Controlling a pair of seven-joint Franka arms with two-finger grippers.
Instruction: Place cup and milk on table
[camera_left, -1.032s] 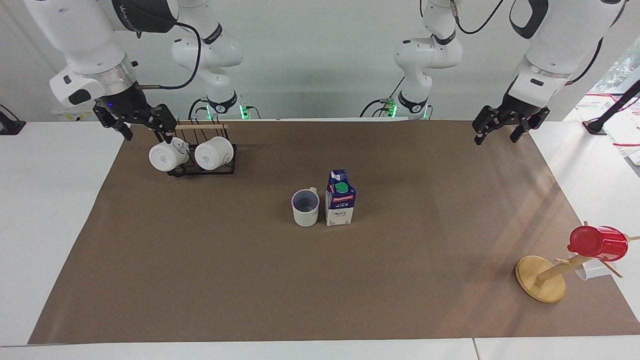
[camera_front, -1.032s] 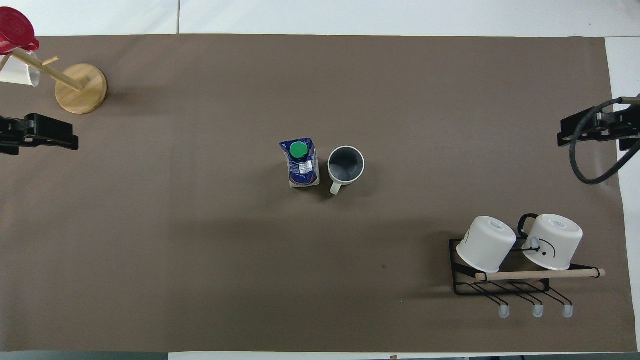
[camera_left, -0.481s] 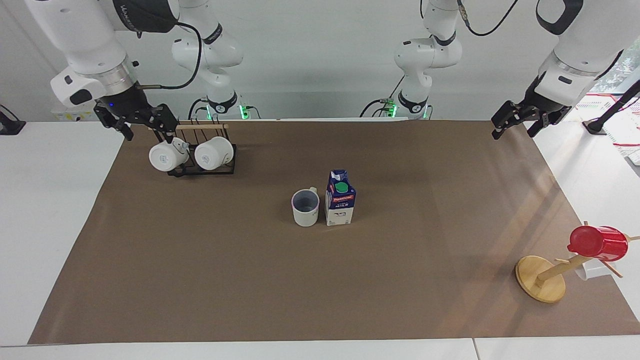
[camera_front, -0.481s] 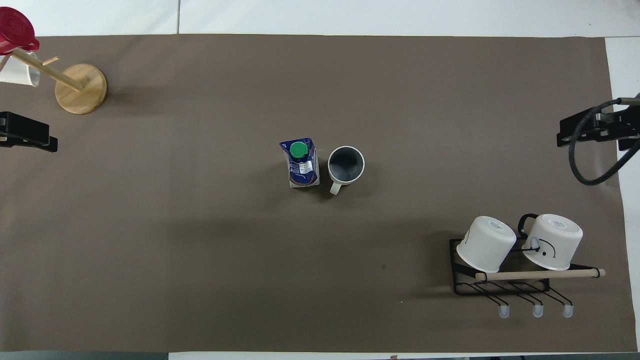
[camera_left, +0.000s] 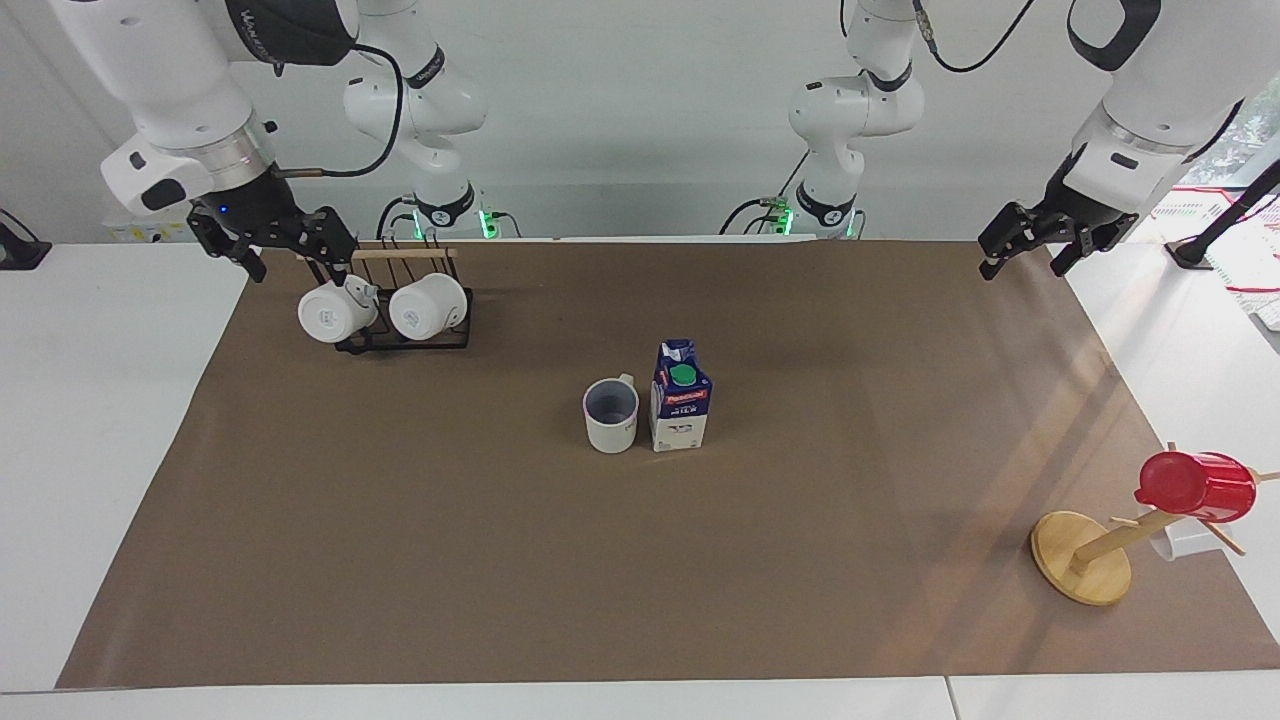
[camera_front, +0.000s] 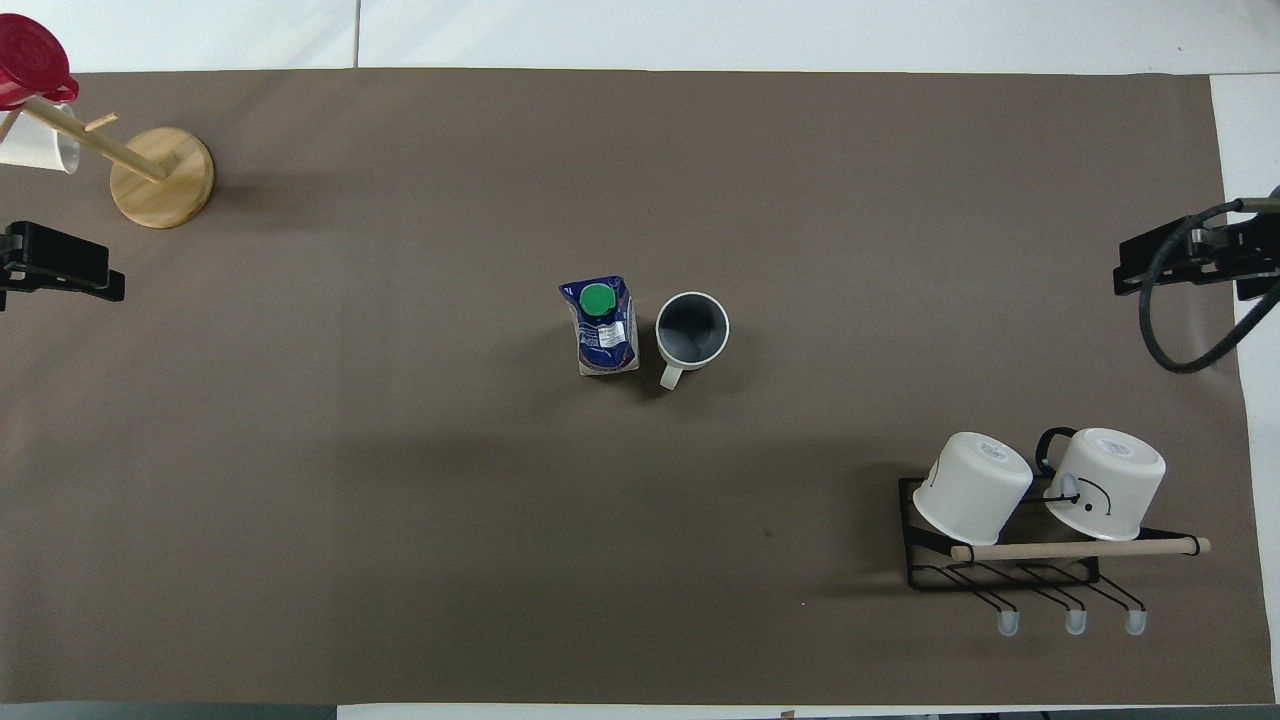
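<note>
White cup (camera_left: 611, 415) (greyish-blue inside); blue-and-white milk (camera_left: 680, 397), green cap, red band; brown table (camera_left: 400, 560) sheet; seemingly plain red cup (camera_left: 1195, 486).

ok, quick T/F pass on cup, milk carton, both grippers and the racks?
1. The cup stands upright beside the milk carton on the brown sheet. True.
2. The milk carton lies on its side. False: it stands upright, green cap showing.
3. The left gripper holds the cup. False: it hangs empty over the sheet's corner at the left arm's end.
4. The right gripper is over the black rack end of the table. True.
5. The red cup stands on the sheet. False: it hangs on the wooden mug tree.
</note>
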